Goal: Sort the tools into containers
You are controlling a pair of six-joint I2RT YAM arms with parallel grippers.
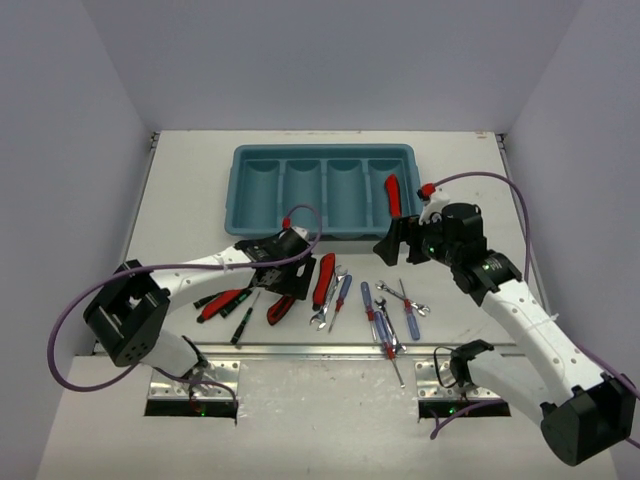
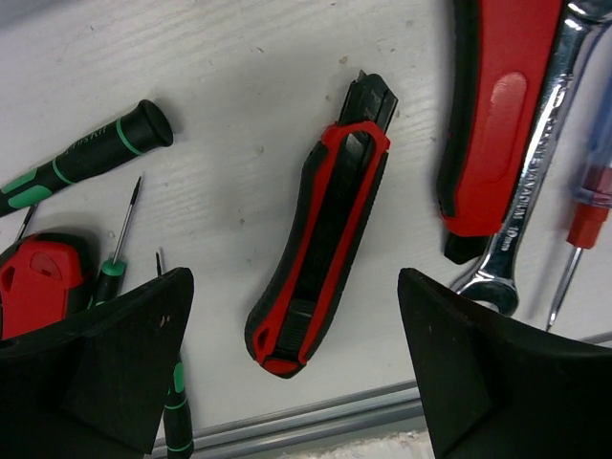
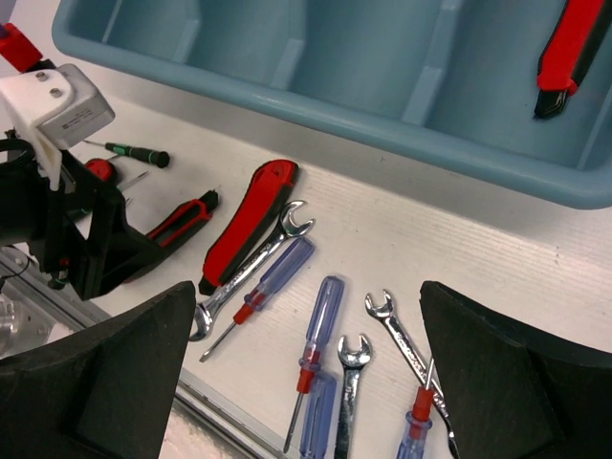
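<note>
Pick step, left side. Left gripper (image 2: 292,277): spread wide, nothing held. Hangs above red-and-black utility knife (image 2: 320,249), one finger either side, no contact. Knife flat on white table (image 2: 239,86), just beside another utility knife (image 2: 497,115) and silver wrench (image 2: 521,210); precision screwdriver (image 2: 86,153) off to the other side. Right gripper (image 3: 306,287): also wide open and empty, up over blue-handled screwdrivers (image 3: 320,316), near front wall of teal tray (image 3: 316,115). Only one red-and-black tool (image 3: 572,43) in tray, rightmost compartment; everything else out on table, so looks early in the sort. Next, probably: drop straight down, close across knife's narrow body, stay clear of the other utility knife, lift, carry to tray. Likely belongs with the similar tool in rightmost compartment.
</note>
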